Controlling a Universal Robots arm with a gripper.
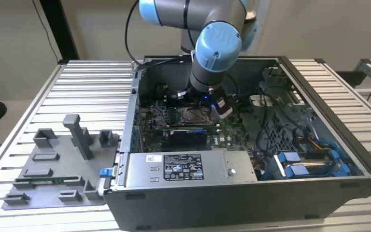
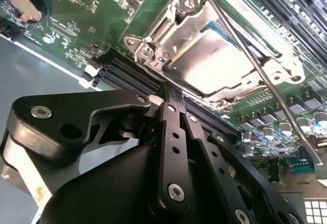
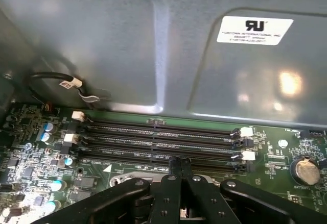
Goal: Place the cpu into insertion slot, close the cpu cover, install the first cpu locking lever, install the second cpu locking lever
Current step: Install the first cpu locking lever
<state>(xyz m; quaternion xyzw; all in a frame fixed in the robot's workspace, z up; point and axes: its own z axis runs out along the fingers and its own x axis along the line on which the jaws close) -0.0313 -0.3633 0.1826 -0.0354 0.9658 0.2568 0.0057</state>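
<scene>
Second wrist view: the cpu (image 2: 219,63) sits in the insertion slot (image 2: 176,27) with the cpu cover (image 2: 255,83) down over it, just beyond the fingers (image 2: 171,113). One thin locking lever (image 2: 245,55) lies across the cover. The fingers are pressed together and hold nothing. Memory slots (image 3: 158,137) run just ahead of the fingertips in the first wrist view. Exterior view: the gripper (image 1: 206,100) hangs inside the computer case (image 1: 250,193) on the tabletop (image 1: 89,87).
</scene>
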